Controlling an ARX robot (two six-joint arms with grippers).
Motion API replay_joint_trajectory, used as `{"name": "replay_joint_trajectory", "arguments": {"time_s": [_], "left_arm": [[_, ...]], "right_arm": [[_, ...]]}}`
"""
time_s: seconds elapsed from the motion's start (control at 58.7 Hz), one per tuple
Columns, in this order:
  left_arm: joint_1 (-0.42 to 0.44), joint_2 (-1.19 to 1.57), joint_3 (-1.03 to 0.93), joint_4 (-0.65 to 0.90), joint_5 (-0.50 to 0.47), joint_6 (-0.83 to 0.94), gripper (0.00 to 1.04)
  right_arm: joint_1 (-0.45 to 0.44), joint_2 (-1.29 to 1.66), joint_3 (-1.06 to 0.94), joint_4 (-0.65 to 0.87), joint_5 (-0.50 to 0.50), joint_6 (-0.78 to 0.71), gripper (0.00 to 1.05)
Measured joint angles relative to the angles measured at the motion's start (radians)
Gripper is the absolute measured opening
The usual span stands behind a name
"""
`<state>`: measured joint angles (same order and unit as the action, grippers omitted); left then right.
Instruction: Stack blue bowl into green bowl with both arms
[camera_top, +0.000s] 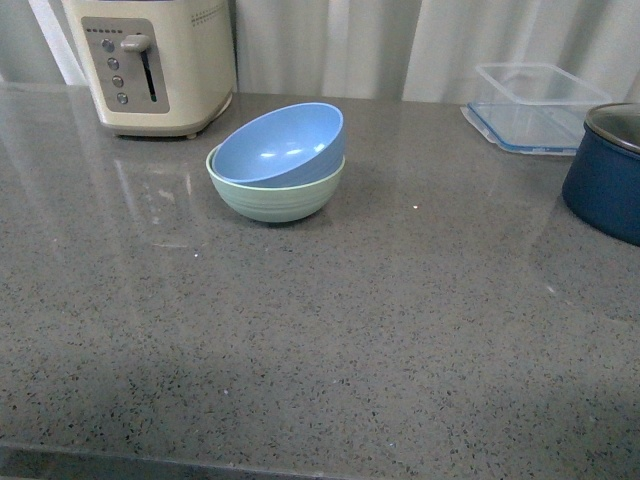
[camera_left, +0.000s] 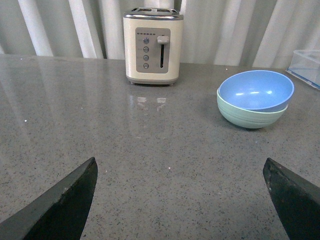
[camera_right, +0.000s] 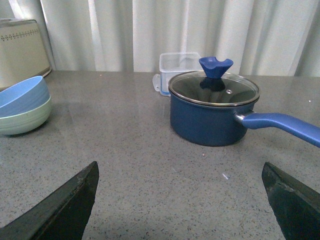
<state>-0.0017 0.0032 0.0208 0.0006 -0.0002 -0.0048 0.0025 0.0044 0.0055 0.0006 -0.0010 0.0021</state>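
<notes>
Blue bowl (camera_top: 283, 145) sits inside green bowl (camera_top: 275, 190) in the front view, tipped a bit so its far-right edge rides higher than its near-left edge. Both are on the gray counter (camera_top: 350, 340), towards the back & a bit left of the middle. Cream toaster (camera_top: 150, 62) is behind them on the left, near but not touching. Clear plastic box (camera_top: 530, 105) is at the back right, w/ a dark blue pot (camera_top: 607, 172) just in front of it at the right edge. No arms show in this view.

Left wrist view: left gripper (camera_left: 180, 200) is wide open, its 2 black fingers (camera_left: 60, 205) far apart at the pic's low corners, nothing btwn them but bare counter. It holds nothing. The stacked bowls are well apart from it, further on. Toaster stands at the back by the curtain (camera_left: 75, 27).

Right wrist view: right gripper (camera_right: 180, 200) is wide open too, holds nothing, fingers spread above bare counter. Pot w/ glass lid (camera_right: 214, 88), blue knob & long blue handle (camera_right: 282, 126) sits ahead of it, the clear box right behind the pot. Stacked bowls are off to one side, near the toaster.
</notes>
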Motion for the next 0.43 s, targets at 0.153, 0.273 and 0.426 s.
{"name": "replay_joint_trajectory", "arguments": {"time_s": [0.153, 0.273, 0.426], "left_arm": [[0.000, 0.000, 0.000, 0.000, 0.000, 0.000, 0.98], [0.000, 0.000, 0.000, 0.000, 0.000, 0.000, 0.98], [0.000, 0.000, 0.000, 0.000, 0.000, 0.000, 0.98]], "right_arm": [[0.000, 0.000, 0.000, 0.000, 0.000, 0.000, 0.95], [0.000, 0.000, 0.000, 0.000, 0.000, 0.000, 0.95], [0.000, 0.000, 0.000, 0.000, 0.000, 0.000, 0.95]]}}
